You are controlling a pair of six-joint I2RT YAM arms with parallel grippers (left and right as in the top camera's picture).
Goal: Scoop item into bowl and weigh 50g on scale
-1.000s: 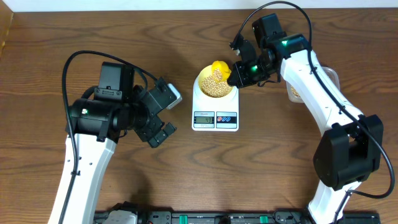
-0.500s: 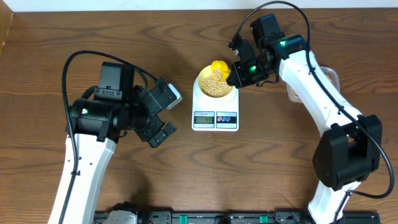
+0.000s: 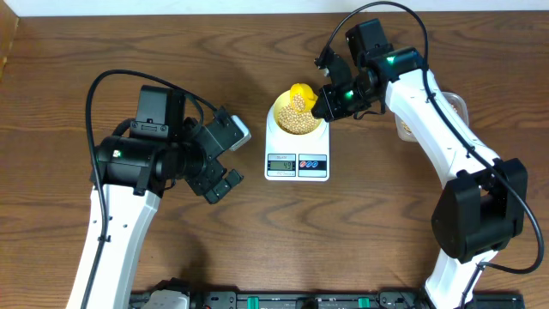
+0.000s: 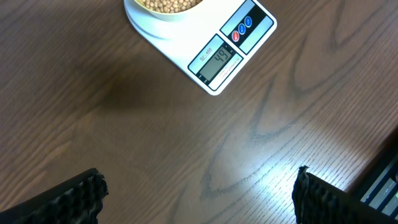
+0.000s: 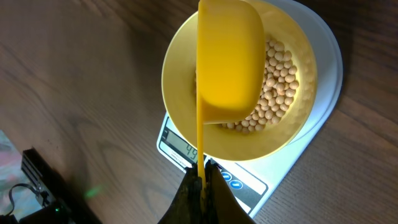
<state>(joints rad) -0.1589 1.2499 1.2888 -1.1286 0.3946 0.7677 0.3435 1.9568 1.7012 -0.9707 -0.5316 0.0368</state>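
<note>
The pale yellow bowl (image 3: 297, 118) (image 5: 180, 112) sits on the white scale (image 3: 297, 154) (image 5: 323, 81) (image 4: 214, 59) and holds tan beans (image 3: 296, 114) (image 5: 277, 81) (image 4: 171, 5). The display reads 49 in the left wrist view. My right gripper (image 3: 330, 101) (image 5: 202, 177) is shut on the handle of the bright yellow scoop (image 3: 302, 92) (image 5: 227, 59), which is tilted over the bowl. My left gripper (image 3: 225, 163) (image 4: 196, 193) is open and empty over bare table, left of the scale.
A clear plastic tub (image 3: 405, 127) with more beans stands at the right, mostly hidden behind my right arm. A dark rail (image 3: 283, 300) runs along the table's front edge.
My right gripper and the scoop stayed still over the bowl. The left arm has not moved.
</note>
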